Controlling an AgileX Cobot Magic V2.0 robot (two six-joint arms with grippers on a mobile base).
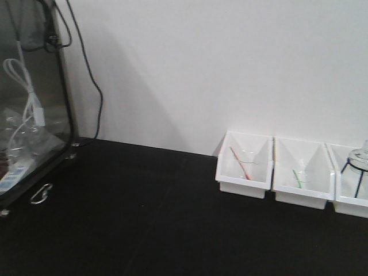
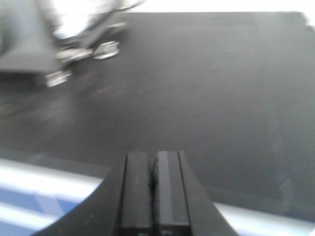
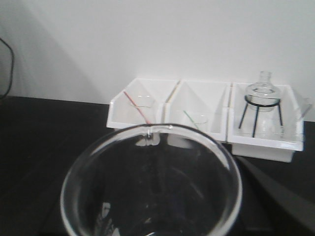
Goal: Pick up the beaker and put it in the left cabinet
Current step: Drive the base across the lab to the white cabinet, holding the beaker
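The beaker (image 3: 150,182), clear glass with a thick rim and a small spout, fills the lower half of the right wrist view. It sits right in front of the camera between the jaws of my right gripper (image 3: 152,216), which is shut on it. The fingers are mostly hidden behind the glass. The left cabinet (image 1: 34,115) stands at the far left on the black table, with a dark-framed glass front and cables and bags behind it. My left gripper (image 2: 153,162) is shut with nothing in it, low over the black table near its front edge. Neither arm shows in the front view.
Three white plastic bins (image 1: 244,167) stand in a row against the white wall at the right. Two hold small glassware with coloured rods. The third holds a round flask on a black tripod (image 3: 261,98). A metal latch (image 1: 40,194) sticks out at the cabinet's foot.
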